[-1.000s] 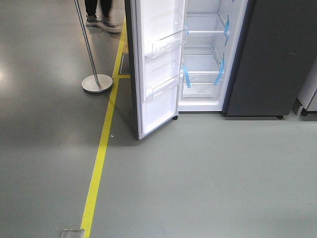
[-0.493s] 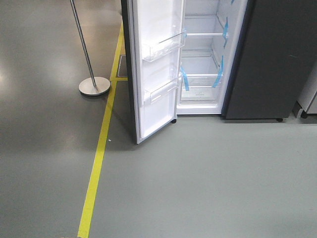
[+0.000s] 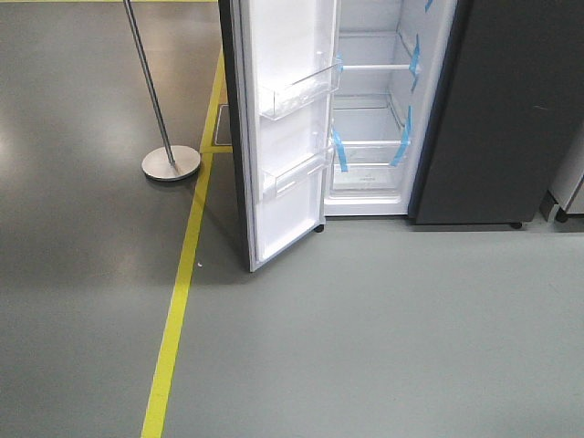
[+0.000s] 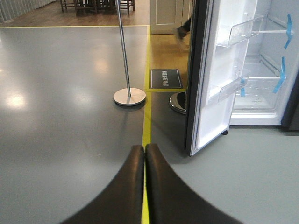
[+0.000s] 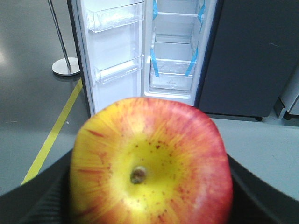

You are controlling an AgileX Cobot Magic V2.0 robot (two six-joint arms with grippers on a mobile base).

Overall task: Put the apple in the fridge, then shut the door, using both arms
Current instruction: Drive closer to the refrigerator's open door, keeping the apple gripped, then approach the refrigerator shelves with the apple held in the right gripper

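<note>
Carrying is the step I judge us to be in. The fridge point(image 3: 370, 119) stands open ahead of the base with its white shelves showing, and I see no fruit inside it.

And the door?

The door point(image 3: 283, 173) is swung wide at the fridge's left, inner lining and clear bins facing me, so the opening is free. The apple point(image 5: 149, 140) is well short of the fridge and fills the right wrist view, stem dimple toward the lens.

What has hold of it?

The right gripper point(image 5: 149, 193) is clamped around the apple, with a dark finger showing on either side. The left gripper point(image 4: 145, 177) is pressed fully together with nothing in it, aimed at the floor left of the fridge.

Next move?

As I read it, I need the base nearer the fridge. Then the right arm lifts to a shelf between the blue tape strips point(image 3: 341, 151) and lets go there. After that the left arm has to reach the door's outer face and push it to.

Anything readable?

No brand that I can make out. A floor mat point(image 4: 166, 78) left of the fridge carries a line of print, and a small label point(image 3: 365, 180) low inside the fridge has lettering. Both are too small to read.
</note>
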